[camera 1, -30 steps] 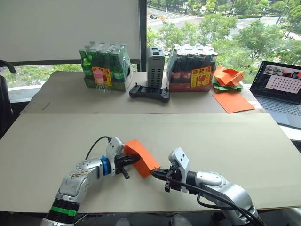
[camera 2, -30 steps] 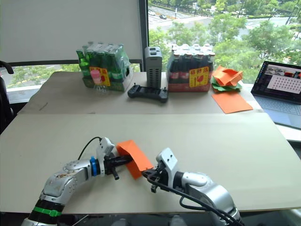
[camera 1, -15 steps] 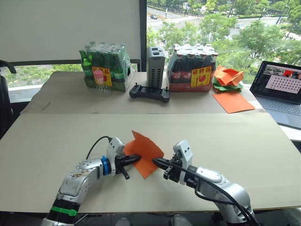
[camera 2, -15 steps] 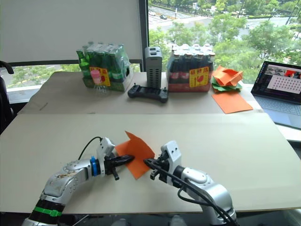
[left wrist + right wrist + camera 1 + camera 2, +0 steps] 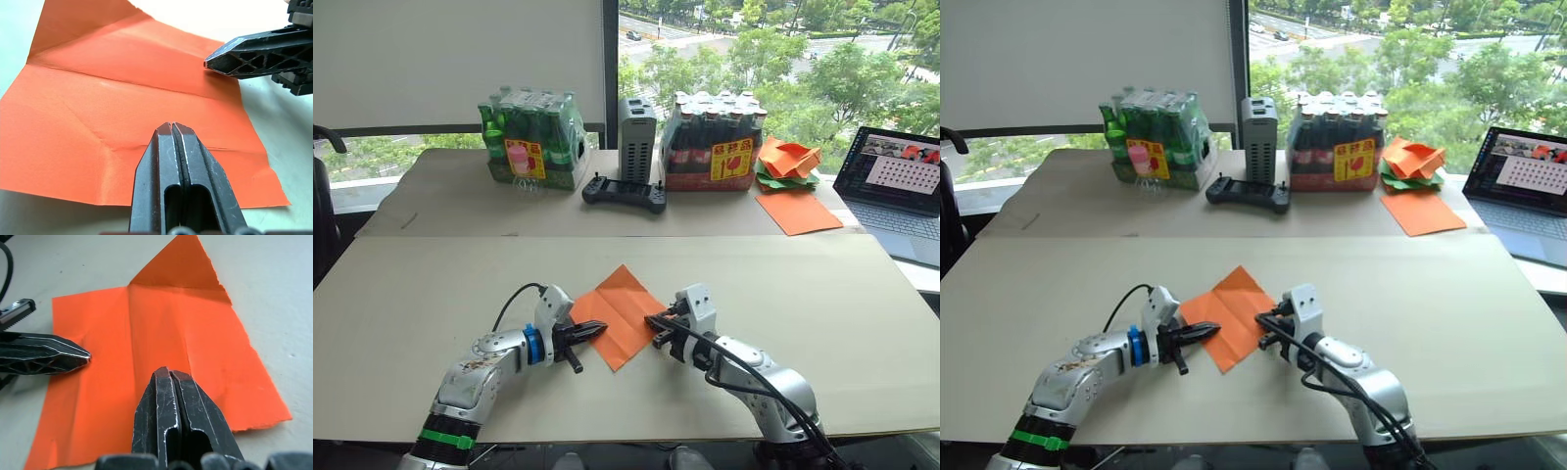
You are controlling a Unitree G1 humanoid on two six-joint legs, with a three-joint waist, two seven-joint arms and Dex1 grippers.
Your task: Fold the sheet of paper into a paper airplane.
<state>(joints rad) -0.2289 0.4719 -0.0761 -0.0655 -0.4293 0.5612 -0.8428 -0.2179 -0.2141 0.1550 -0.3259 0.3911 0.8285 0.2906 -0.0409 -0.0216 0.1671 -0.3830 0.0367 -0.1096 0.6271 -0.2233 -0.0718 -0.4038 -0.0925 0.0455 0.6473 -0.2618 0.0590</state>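
Sheet location: the sheet of paper [image 5: 625, 314] lies opened out on the near table [image 5: 822, 323], between the two grippers, set cornerwise like a diamond
Sheet condition: several crease lines cross it; its far corner lifts slightly off the surface
Left gripper [image 5: 599, 329]: fingers pressed together, tip resting on the sheet's left part, well inside the edge; the left wrist view shows no paper between the fingers
Right gripper [image 5: 653, 321]: fingers pressed together, tip at the sheet's right edge, apparently pressing down and not pinching
Task progress: judged early; no nose or wing shape is visible
Risk 1, slip: both tips bear on the paper from above only; a sideways push would likely slide the whole sheet across the smooth table instead of folding it
Risk 2, tear: opposing pulls from the two tips could rip thin paper along an existing crease
Risk 3, false crease: the raised far corner may fold over off-line if pressed flat without alignment
Risk 4, failed pick-up: a flat sheet gives closed fingers no edge to catch; the jaws must part first
Bystander items: bottle packs [image 5: 530, 137], laptop [image 5: 899, 181] and the heap of paper shapes [image 5: 787, 160] stand well apart on the far table, with no collision concern
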